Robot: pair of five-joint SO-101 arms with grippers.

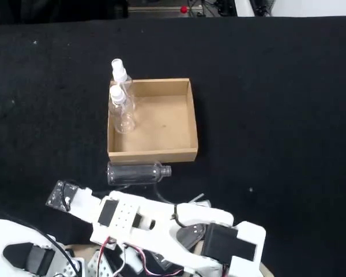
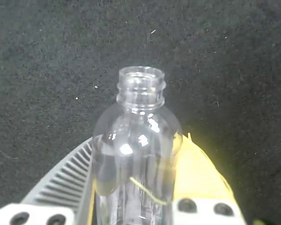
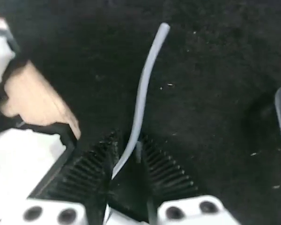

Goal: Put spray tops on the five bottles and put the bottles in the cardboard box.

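Observation:
A clear bottle [image 2: 136, 154] with a bare open neck sits between my left gripper's [image 2: 138, 140] grey and yellow fingers, which are shut on its body. In the high view another bottle [image 1: 135, 173] lies just in front of the cardboard box [image 1: 187, 124], neck pointing right. Two bottles with white spray tops stand along the box's left wall, one [image 1: 122, 112] midway and one [image 1: 120, 72] at the far-left corner. My right gripper [image 3: 129, 140] is shut on a spray top, whose thin dip tube [image 3: 145, 84] sticks out past the fingertips. Only the tube is between the jaws.
Black cloth [image 1: 277, 115] covers the table, with open room right of and behind the box. Both white arms [image 1: 161, 225] crowd the near edge. A tan edge [image 3: 33, 103] and a white arm part lie close beside my right gripper.

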